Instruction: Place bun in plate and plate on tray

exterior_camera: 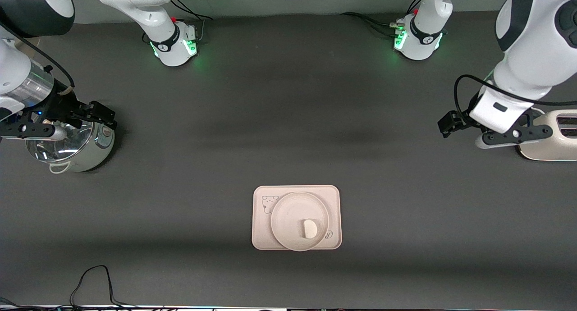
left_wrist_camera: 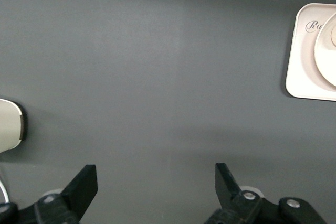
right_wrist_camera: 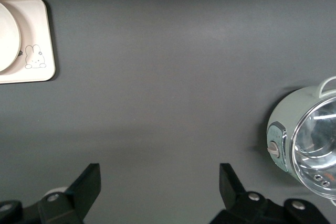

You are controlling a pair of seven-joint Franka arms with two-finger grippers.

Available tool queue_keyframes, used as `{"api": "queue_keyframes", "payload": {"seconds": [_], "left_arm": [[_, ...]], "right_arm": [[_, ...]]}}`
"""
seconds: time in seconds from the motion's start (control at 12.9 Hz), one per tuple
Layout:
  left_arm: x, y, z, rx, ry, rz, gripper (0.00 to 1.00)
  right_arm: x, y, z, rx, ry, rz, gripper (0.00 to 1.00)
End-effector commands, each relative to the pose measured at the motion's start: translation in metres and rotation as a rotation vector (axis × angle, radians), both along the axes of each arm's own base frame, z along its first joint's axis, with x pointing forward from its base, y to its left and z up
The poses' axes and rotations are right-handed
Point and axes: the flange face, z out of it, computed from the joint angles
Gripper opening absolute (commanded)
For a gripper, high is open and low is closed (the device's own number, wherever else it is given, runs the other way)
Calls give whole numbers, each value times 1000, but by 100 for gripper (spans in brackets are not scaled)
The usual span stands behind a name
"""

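The tray [exterior_camera: 263, 236] is lying near the front camera, midway between the arms' ends. The plate [exterior_camera: 288, 216] is resting on it, with the bun [exterior_camera: 309, 229] inside. The task is judged complete. The plate looks stiff and light — best taken by its rim; the bun, probably soft.

The left gripper [left_wrist_camera: 156, 182] is hovering open beside a toaster [exterior_camera: 552, 137]; the right gripper [right_wrist_camera: 159, 181] is hovering open over a pot [exterior_camera: 72, 146]. Both arms are moving. Only the front view shows the whole bun — the wrist views show the tray's bunny drawing and script.

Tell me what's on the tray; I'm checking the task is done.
The plate sits on the tray, with the bun on it. It covers most of the tray's surface.
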Motion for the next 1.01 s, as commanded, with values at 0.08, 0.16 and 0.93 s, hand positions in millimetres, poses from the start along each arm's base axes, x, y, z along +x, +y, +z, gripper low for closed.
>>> {"api": "queue_keyframes", "payload": {"seconds": [0.08,0.16,0.93], "left_arm": [[-15,1,10,-1,-34,3,100],[-15,0,10,-19,-31,8,100],[-10,7,23,-103,-18,24,100]], "right_arm": [[-4,1,1,-23,0,1,100],[-4,1,1,-23,2,1,100],[-4,1,-2,-20,7,3,100]]}}
